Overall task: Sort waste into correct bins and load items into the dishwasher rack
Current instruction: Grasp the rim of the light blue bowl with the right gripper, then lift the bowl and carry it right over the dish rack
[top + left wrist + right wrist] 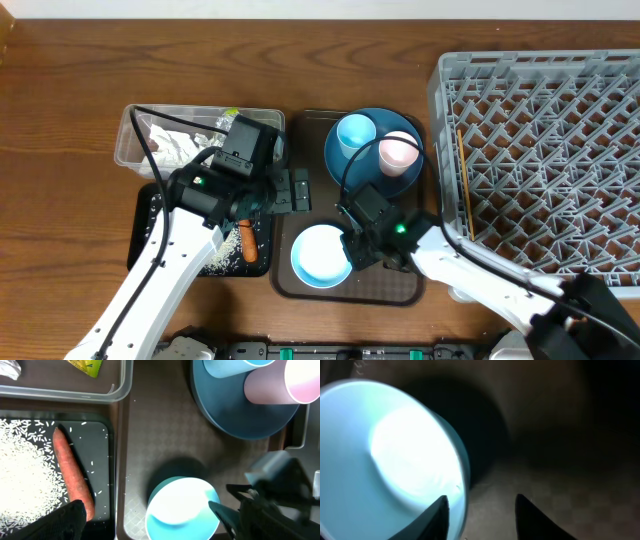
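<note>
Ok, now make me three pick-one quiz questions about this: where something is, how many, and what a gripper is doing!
1. Where is the carrot? A in the bowl B on the black tray C on the plate
2. How many cups are on the plate? A one B two C three
3. The right gripper is: A open B shut on a cup C shut on the carrot

Answers: 1 B, it lies beside the rice on that tray; 2 B, a blue one and a pink one; 3 A, its fingers stand apart at the bowl's rim.
</note>
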Controlling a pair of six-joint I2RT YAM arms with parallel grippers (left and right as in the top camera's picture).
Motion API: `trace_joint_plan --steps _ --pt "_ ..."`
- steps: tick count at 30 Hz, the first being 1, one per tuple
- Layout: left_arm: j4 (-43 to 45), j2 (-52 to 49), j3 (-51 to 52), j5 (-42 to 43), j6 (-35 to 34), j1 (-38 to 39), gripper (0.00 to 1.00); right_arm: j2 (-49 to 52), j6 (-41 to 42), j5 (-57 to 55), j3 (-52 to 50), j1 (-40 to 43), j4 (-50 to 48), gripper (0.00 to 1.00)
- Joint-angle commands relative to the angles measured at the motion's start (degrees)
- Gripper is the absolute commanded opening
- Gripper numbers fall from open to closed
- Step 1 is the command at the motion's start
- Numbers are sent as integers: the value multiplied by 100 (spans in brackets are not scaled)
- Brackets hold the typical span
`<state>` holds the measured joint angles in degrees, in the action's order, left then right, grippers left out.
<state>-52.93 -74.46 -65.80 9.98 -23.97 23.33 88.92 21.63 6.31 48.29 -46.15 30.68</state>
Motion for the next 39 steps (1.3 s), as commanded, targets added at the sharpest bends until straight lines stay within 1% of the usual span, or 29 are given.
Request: trace_joint_plan --steps 1,3,5,7,16,25,33,34,37,39 --pt "-17 35 -83 -13 15 -28 100 94 63 -116 -22 -74 -20 28" --pt "-20 35 -83 -13 15 -28 100 90 63 -103 -22 -76 -31 18" --pt "-20 35 -81 -13 15 -28 100 85 63 -24 -20 -74 -55 11" --pt "-20 35 -81 -13 15 -28 100 81 63 -4 -20 -74 -68 1" --pt "-20 35 -81 -13 15 -28 100 -354 63 -55 79 -22 -70 1" --pt "-20 35 -83 -13 15 -28 100 -1187 59 -1178 79 114 459 1" --pt "-20 35 -81 -13 15 -28 100 -2024 39 -2037 79 120 535 1" --pt "-20 35 -81 -13 15 -28 100 -2140 -61 -2127 79 125 533 1" --pt "-20 35 -81 -13 15 -28 100 -2533 -831 -2159 79 138 560 1" --pt "-20 35 -81 -13 15 -28 100 -2811 -1165 -2210 79 201 627 1"
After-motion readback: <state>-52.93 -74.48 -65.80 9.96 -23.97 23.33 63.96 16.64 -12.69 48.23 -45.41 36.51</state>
